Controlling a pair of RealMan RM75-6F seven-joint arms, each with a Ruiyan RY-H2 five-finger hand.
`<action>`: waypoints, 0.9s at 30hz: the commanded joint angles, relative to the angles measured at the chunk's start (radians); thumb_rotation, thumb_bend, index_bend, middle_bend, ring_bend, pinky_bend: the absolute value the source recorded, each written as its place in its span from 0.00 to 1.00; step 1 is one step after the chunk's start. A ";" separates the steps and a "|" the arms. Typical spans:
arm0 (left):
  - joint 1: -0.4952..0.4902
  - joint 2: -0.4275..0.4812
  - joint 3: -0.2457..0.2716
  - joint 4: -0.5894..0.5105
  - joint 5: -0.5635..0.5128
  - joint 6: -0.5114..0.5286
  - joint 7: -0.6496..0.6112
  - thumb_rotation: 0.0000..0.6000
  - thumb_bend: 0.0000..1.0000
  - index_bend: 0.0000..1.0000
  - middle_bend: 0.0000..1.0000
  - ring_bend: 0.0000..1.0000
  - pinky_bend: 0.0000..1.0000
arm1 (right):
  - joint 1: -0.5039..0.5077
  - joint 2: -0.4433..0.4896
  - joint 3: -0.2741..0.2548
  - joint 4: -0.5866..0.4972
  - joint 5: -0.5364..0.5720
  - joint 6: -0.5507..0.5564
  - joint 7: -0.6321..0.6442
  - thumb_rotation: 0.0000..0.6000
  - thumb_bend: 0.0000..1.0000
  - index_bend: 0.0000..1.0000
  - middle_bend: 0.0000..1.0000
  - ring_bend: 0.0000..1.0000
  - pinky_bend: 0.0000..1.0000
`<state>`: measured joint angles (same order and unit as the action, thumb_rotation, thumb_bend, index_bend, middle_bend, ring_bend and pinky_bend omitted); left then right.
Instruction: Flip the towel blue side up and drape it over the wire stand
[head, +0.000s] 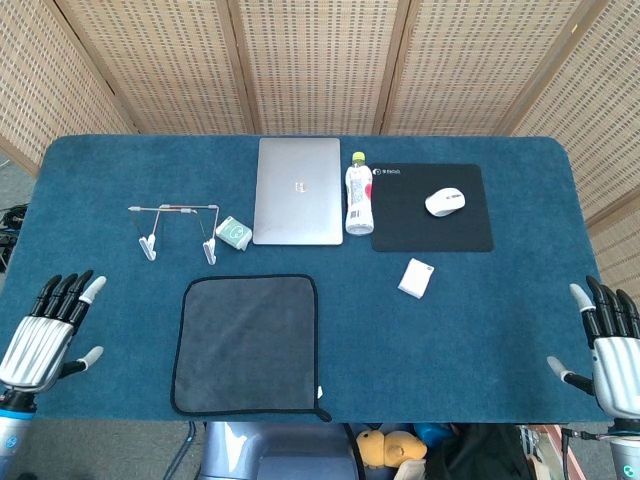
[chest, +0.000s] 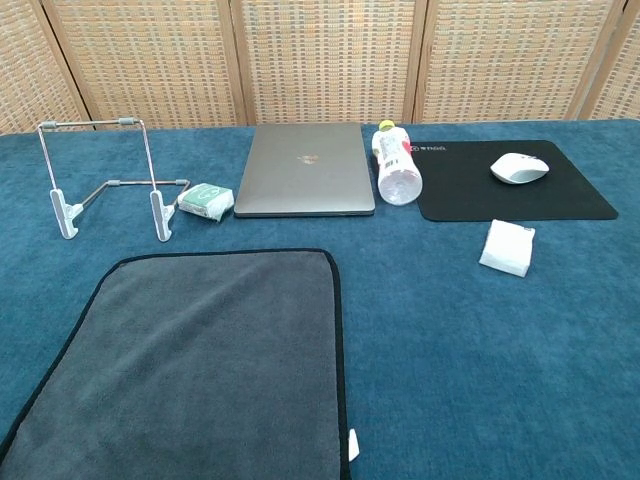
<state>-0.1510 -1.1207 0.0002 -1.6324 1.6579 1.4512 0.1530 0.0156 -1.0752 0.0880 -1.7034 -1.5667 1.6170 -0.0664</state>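
The towel (head: 248, 343) (chest: 198, 362) lies flat near the table's front edge, grey side up with a black border and a small white tag at its right corner. The wire stand (head: 178, 229) (chest: 108, 192) stands upright behind and left of it. My left hand (head: 52, 334) hovers at the front left, well left of the towel, fingers spread and empty. My right hand (head: 610, 346) hangs at the front right edge, fingers apart, holding nothing. Neither hand shows in the chest view.
A small green packet (head: 234, 232) sits beside the stand. Behind lie a closed laptop (head: 298, 189), a bottle on its side (head: 358, 195), a black mouse pad (head: 432, 207) with a white mouse (head: 445, 201), and a white packet (head: 416, 278).
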 joint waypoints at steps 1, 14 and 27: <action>-0.068 -0.055 0.015 0.137 0.076 -0.057 -0.092 1.00 0.21 0.00 0.00 0.00 0.00 | 0.001 -0.001 0.001 0.002 0.005 -0.004 -0.003 1.00 0.00 0.00 0.00 0.00 0.00; -0.227 -0.332 0.087 0.779 0.315 0.032 -0.403 1.00 0.23 0.00 0.00 0.00 0.00 | 0.012 -0.006 0.008 0.006 0.035 -0.032 -0.016 1.00 0.00 0.00 0.00 0.00 0.00; -0.292 -0.473 0.151 1.008 0.343 0.036 -0.442 1.00 0.24 0.00 0.00 0.00 0.00 | 0.021 -0.012 0.012 0.012 0.055 -0.053 -0.024 1.00 0.00 0.00 0.00 0.00 0.00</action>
<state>-0.4367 -1.5866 0.1466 -0.6313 1.9976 1.4874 -0.2889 0.0362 -1.0873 0.0999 -1.6920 -1.5114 1.5643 -0.0906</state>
